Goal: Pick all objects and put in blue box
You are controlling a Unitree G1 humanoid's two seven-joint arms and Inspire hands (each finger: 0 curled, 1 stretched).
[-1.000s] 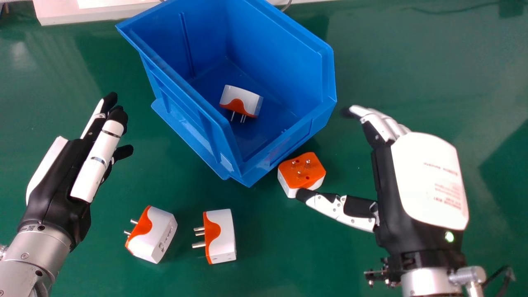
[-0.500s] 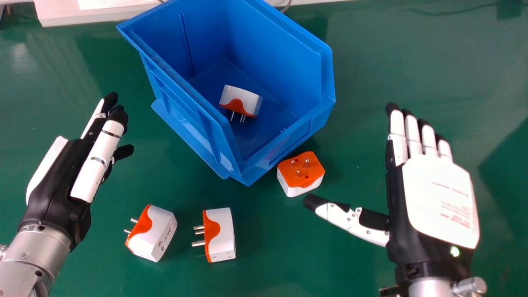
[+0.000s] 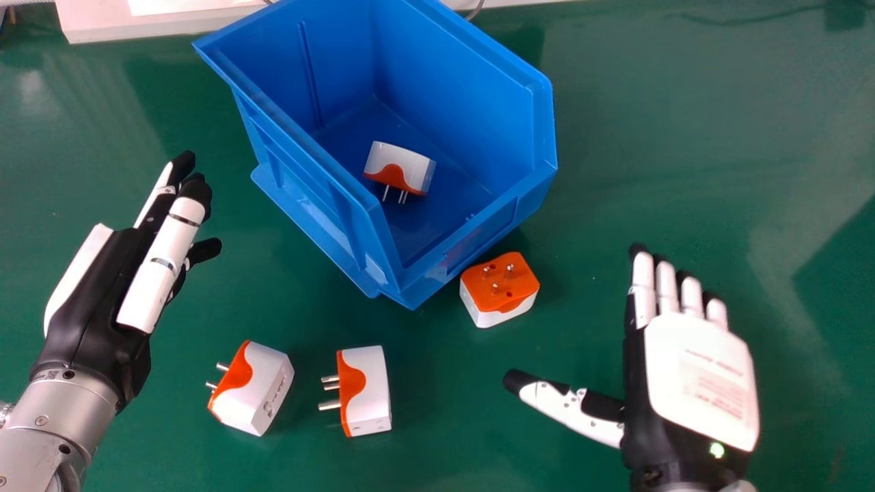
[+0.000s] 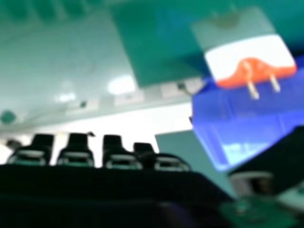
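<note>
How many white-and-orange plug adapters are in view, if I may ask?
4: one adapter in the blue box, a second right of its nearest corner, a third and fourth nearer the robot, the third leftmost.

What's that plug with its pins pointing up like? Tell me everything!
The plug is a chunky block, white below and orange on top, hard plastic by the look of it. Three shiny, metal-looking pins and some small holes show on its orange face. It lies pins-up on the green table, just by the blue box, and nothing holds it.
</note>
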